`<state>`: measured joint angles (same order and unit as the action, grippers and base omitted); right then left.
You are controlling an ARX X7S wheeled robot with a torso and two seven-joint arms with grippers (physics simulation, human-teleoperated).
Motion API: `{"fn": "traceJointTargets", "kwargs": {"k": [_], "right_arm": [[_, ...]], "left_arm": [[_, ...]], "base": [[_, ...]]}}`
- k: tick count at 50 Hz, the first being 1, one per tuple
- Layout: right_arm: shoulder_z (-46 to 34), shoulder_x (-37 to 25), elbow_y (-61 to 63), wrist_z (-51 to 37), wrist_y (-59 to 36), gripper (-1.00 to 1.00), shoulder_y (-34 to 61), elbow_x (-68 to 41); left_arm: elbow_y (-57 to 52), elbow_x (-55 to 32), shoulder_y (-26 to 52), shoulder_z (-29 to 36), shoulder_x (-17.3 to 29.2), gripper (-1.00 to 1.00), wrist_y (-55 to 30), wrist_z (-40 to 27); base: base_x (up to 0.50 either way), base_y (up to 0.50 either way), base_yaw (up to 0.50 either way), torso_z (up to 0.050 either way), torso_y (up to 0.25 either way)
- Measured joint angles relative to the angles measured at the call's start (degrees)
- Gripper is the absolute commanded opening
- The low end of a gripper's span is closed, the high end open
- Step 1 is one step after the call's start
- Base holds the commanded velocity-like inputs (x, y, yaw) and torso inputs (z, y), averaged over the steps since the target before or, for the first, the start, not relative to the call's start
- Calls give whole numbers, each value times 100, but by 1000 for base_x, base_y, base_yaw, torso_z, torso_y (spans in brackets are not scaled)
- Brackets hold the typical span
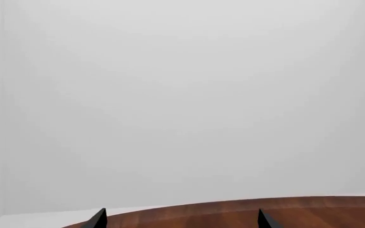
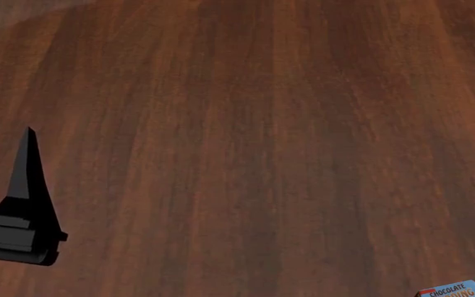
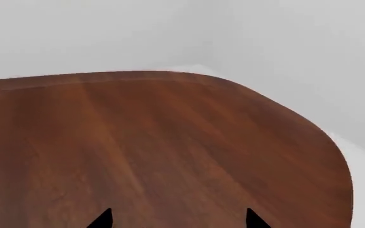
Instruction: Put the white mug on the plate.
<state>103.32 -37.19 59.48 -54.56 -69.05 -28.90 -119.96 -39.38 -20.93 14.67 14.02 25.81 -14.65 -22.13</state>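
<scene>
My left gripper (image 1: 181, 219) is hanging over the table (image 1: 296, 213) with its two dark fingertips (image 1: 97, 219) spread wide apart and nothing between them; in my left wrist view only the very tips are showing, pointing out past the curved far edge of the wood toward a plain pale wall (image 1: 182, 95) and a strip of light floor. From my head camera I am seeing one finger of that same left gripper (image 2: 25, 204) as a tall black wedge rising from its blocky mount, hovering above bare brown wood grain, its partner finger lying outside the picture. My right gripper (image 3: 177, 219) is likewise spreading its fingertips (image 3: 101, 220) with empty space between them, and beyond them the table (image 3: 157, 142) is stretching away to a rounded corner, with the pale floor and wall past that edge. This right gripper is not appearing in my head view. Far off to the right of my left gripper, at the near edge of the head view, a corner of a blue chocolate box (image 2: 452, 291) is peeking in, lying on the table (image 2: 262, 136). I am not seeing the white mug or the plate in any of my views, so I cannot tell where they are sitting.
</scene>
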Motion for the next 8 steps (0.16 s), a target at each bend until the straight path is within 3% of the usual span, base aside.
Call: {"fn": "traceJointTargets", "kwargs": {"k": [8], "right_arm": [[337,-679,30,-1940,-464,100,705,-2729]], "left_arm": [[-23,-3,-22,1,15,100,3,-18]], "base": [[0,0,0,0,0]]}}
